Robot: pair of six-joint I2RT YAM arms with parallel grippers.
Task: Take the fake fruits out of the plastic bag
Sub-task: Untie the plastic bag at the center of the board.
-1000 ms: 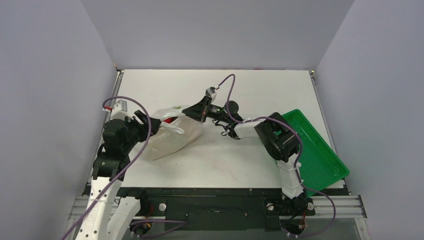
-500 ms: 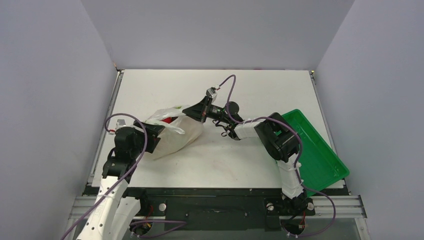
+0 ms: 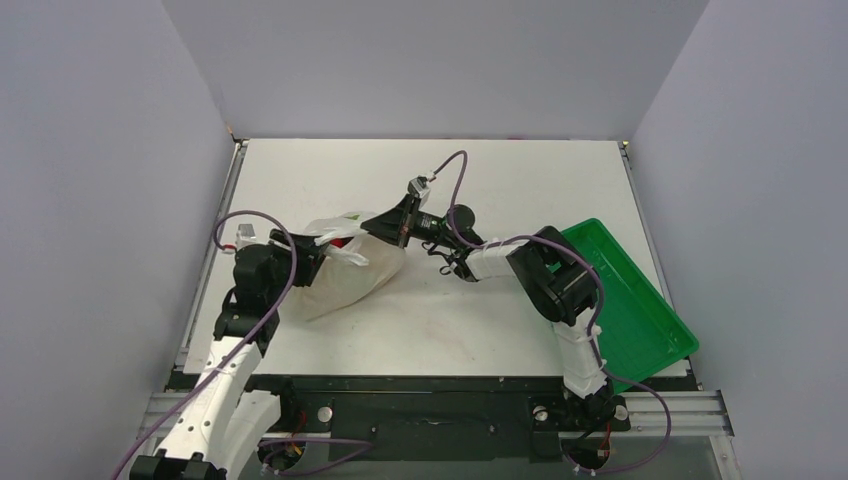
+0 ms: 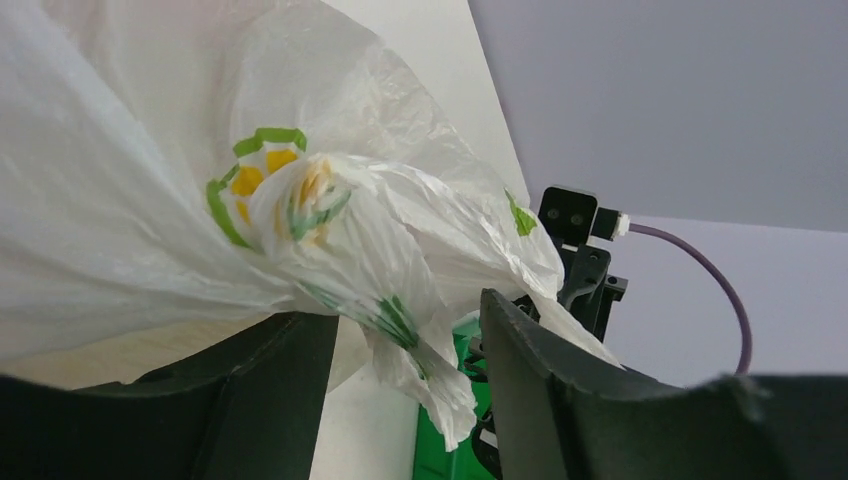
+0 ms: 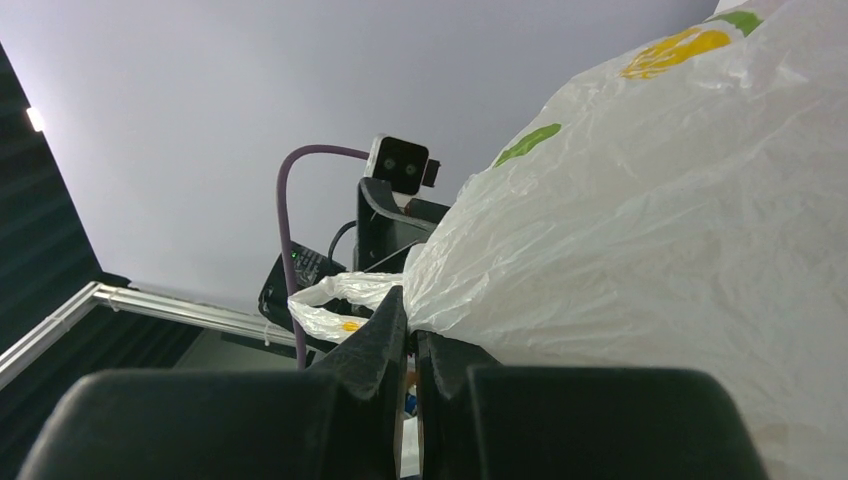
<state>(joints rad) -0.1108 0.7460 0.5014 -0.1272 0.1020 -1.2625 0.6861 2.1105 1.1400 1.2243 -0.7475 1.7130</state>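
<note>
The plastic bag lies crumpled on the table left of centre, white with green and yellow print. One red fruit shows in its open mouth; the other fake fruits are hidden inside. My right gripper is shut on the bag's right rim and holds it up; in the right wrist view the jaws pinch the plastic. My left gripper is open at the bag's left side. In the left wrist view a twisted handle of the bag hangs between the open fingers.
A green tray sits tilted at the table's right edge; it also shows in the left wrist view behind the bag. Grey walls close in the left, back and right of the table. Purple cables loop over both arms.
My left arm drew back toward its base from the bag's handle, then moved forward to the bag's left side again. My right gripper has held the rim still.
</note>
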